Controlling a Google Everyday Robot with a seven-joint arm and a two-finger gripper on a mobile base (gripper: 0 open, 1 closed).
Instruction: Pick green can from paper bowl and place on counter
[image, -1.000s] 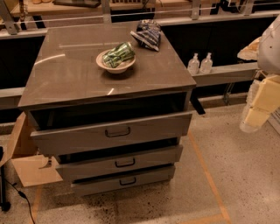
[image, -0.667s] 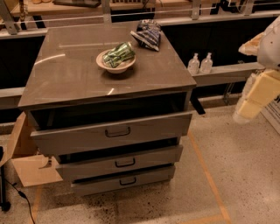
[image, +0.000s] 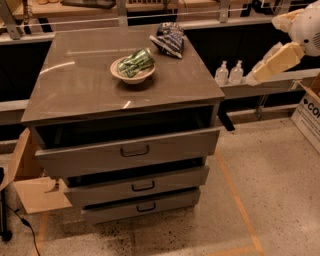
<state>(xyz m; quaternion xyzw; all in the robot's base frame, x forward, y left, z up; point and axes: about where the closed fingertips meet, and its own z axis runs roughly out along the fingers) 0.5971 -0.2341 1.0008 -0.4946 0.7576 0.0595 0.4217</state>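
Camera view. Step in hand, as judged: the approach.

- Can (image: 136, 62) lies on its side, slanted, in the bowl (image: 118, 73) on the bench (image: 80, 85).
- Bag (image: 169, 37) is just behind the bowl, to its right.
- Pincer (image: 272, 64) is well right of the bowl, off the bench. It is spread.

To do it well: descend from above the bowl, grip across the can's narrow width, and lift straight up so the light bowl isn't dragged.
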